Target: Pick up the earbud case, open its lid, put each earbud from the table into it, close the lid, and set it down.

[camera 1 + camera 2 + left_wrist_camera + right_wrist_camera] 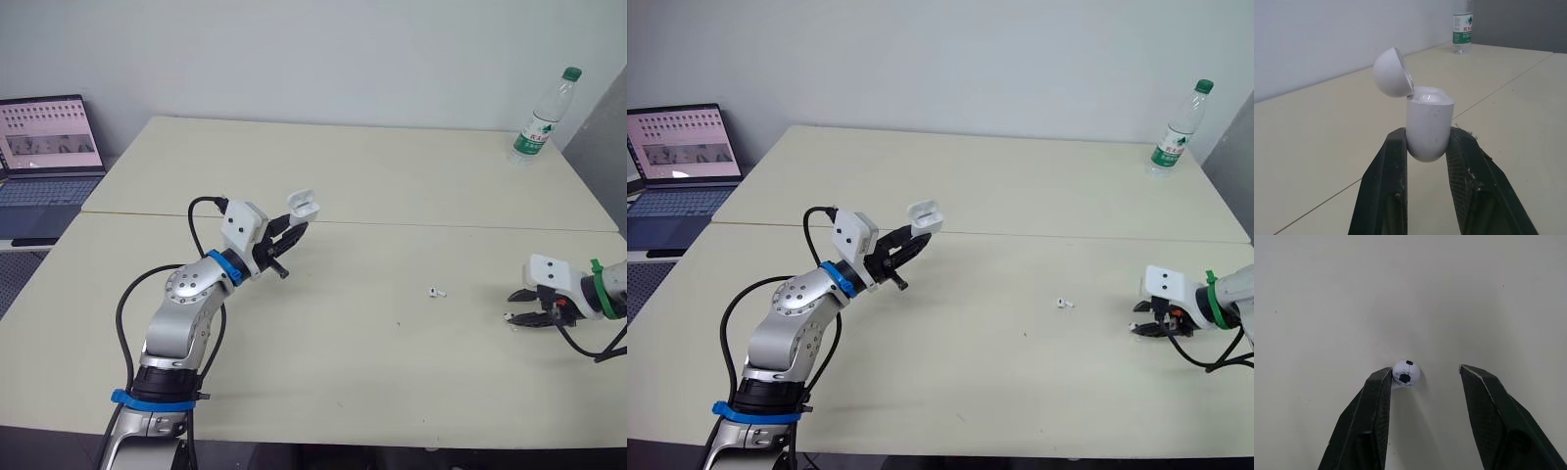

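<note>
One case (pixel 1429 128) clamped in left end effector (pixel 291 233); two earbuds (pixel 437 292), one inside part-open right end effector (pixel 1425 370).

White earbud case (pixel 1429 129) (lid (pixel 1392 72) open) aloft, earbud (pixel 437 292), second earbud (pixel 1406 373) on table (pixel 392 196)

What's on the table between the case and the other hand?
One small white earbud lies there, nearer the right hand; the eye views show it.
</note>
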`<state>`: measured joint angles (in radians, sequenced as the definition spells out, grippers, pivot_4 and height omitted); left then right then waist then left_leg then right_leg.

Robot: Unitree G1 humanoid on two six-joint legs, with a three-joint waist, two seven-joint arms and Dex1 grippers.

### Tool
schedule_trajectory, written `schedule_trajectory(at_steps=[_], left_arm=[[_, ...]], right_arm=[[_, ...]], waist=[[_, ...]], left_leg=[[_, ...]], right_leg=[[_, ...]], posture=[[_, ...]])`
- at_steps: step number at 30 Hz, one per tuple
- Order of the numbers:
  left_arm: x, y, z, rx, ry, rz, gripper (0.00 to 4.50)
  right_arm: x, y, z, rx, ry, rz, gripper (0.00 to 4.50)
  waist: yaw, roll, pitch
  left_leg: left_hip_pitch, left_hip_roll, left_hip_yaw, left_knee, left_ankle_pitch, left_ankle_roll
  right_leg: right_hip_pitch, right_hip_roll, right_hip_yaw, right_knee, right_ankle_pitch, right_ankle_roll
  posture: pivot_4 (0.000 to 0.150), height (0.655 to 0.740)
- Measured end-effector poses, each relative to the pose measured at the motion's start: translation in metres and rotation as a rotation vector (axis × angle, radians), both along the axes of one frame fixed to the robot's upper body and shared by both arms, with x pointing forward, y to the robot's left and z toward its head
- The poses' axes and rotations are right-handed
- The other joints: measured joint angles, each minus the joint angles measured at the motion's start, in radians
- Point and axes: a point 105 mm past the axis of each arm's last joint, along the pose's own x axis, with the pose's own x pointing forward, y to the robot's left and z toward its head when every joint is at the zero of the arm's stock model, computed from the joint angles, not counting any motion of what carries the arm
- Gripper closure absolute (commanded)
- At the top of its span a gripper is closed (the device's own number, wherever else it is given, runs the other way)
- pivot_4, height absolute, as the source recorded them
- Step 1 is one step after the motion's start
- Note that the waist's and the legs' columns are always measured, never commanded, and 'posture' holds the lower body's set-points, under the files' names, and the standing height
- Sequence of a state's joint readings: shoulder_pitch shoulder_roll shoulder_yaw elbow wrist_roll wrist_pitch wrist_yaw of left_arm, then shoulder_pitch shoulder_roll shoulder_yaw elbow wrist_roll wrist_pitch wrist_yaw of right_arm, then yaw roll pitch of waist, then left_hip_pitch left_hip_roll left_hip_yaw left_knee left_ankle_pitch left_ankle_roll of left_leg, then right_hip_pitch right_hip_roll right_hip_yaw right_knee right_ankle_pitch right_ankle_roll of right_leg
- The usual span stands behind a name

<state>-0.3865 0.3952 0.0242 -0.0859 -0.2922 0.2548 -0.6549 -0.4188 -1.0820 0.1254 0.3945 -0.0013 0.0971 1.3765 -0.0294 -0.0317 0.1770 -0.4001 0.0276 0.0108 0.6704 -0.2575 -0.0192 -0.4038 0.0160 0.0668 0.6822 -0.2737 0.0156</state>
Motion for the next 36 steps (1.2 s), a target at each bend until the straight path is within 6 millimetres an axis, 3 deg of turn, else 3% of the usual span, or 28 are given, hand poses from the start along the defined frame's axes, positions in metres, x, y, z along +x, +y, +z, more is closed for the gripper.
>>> schedule_trajectory(at_steps=[22,25,31,36], left_arm=[[0.000,-0.001,-0.001,-0.003,0.000,-0.007,3.75],[-0.001,-0.001,-0.002,-0.005,0.005,-0.005,3.75],[0.000,-0.001,-0.004,-0.008,0.012,-0.004,3.75],[-0.001,-0.007,-0.006,-0.017,0.019,-0.018,3.75]], right_arm=[[0.002,0.004,0.010,0.051,0.026,-0.057,2.26],[-0.006,0.003,0.013,0.072,0.050,-0.112,2.26],[-0.022,-0.004,0.001,0.046,0.089,-0.214,2.26],[-0.028,0.001,0.000,0.059,0.073,-0.264,2.26]], waist=[[0.000,0.000,0.000],[0.001,0.000,0.000],[0.001,0.000,0.000],[0.001,0.000,0.000]], left_leg=[[0.000,0.000,0.000,0.000,0.000,0.000],[-0.001,0.000,-0.001,0.000,0.000,0.000],[0.000,0.000,0.000,0.000,0.000,0.000],[0.000,0.000,0.000,0.000,0.000,0.000]], right_leg=[[0.000,0.000,0.000,0.000,0.000,0.000],[0.000,0.000,0.000,0.000,0.000,0.000],[0.000,0.000,0.000,0.000,0.000,0.000],[0.000,0.000,0.000,0.000,0.000,0.000]], posture=[[0.150,0.7400],[0.150,0.7400],[0.150,0.7400],[0.150,0.7400]])
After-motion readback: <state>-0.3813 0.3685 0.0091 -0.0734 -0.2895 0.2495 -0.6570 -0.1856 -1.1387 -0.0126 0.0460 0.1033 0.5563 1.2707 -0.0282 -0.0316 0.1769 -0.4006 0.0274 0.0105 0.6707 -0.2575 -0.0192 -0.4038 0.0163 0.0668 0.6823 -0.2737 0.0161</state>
